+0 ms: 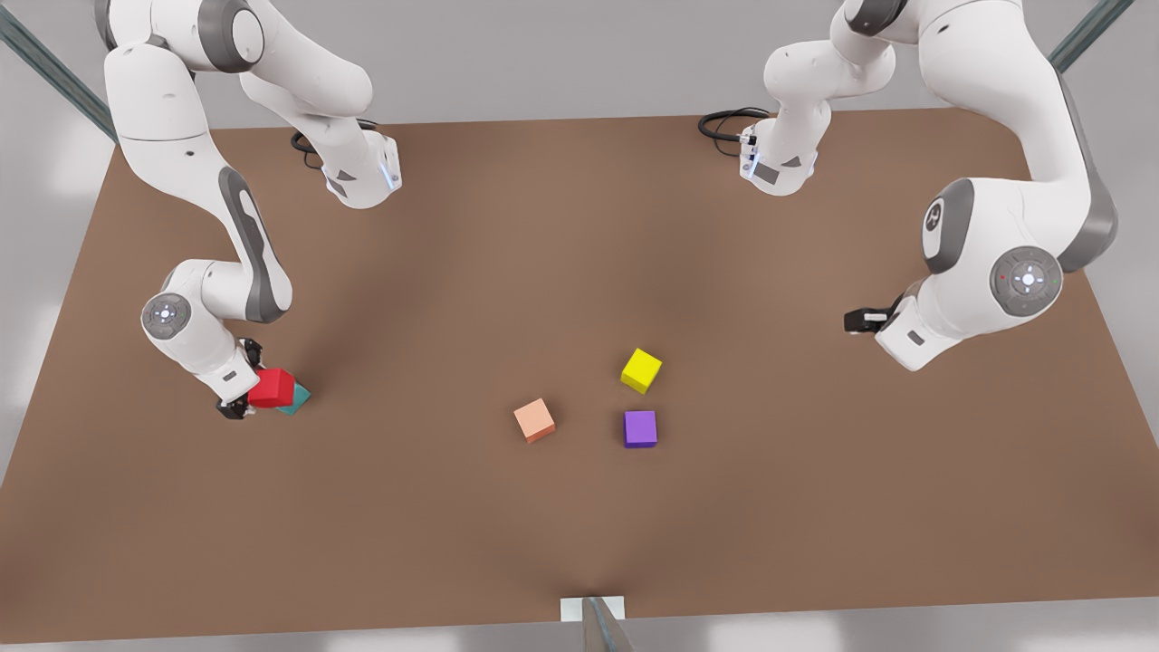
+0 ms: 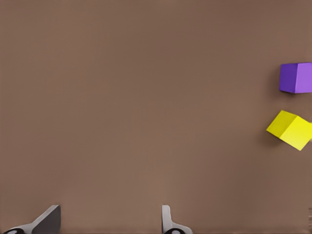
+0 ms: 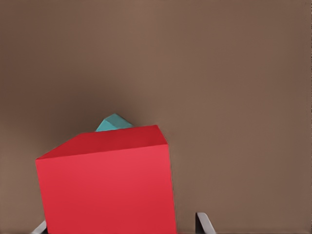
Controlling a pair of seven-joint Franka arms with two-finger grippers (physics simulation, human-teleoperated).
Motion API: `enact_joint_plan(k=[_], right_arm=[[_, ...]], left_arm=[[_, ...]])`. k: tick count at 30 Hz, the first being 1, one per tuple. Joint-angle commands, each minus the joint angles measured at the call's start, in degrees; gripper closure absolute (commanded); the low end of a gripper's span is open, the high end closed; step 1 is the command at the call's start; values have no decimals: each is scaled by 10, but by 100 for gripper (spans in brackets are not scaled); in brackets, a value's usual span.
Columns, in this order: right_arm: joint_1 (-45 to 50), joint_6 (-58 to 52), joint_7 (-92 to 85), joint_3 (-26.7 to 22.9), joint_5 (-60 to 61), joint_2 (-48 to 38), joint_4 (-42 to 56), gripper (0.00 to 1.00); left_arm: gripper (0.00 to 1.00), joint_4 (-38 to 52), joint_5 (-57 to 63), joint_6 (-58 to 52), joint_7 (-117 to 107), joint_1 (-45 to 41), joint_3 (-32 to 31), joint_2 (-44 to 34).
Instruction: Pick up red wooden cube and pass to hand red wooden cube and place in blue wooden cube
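Right gripper (image 1: 243, 380) is open around the small bright red wooden cube (image 1: 272, 388), directly over the teal-blue wooden cube (image 1: 296, 398). Left gripper (image 1: 856, 321) waits, jaws apart, empty.

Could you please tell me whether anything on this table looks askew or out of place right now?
Mostly tidy. The red wooden cube, between the right claw's open fingers, sits tilted and overlapping the blue wooden cube rather than squarely on it. The left claw waits open, apart.

Simulated robot lab bench.
A bare brown desk (image 1: 579, 272) carries only small coloured cubes, flanked by four white arms against plain grey walls.
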Motion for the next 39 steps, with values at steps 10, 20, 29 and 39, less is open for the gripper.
enact_joint_plan(k=[10,20,29,39], right_arm=[[0,-41,8,0,6,-38,-9,0],[53,-404,401,8,124,-97,115,0],[134,-550,1027,7,112,11,352,0],[122,-647,999,3,67,-116,364,0]], left_arm=[[0,1,-2,-12,40,9,0,-1],[0,3,-3,-15,40,8,0,-2],[0,4,-15,-12,39,7,-5,2],[0,34,-22,-85,49,30,-15,32]])
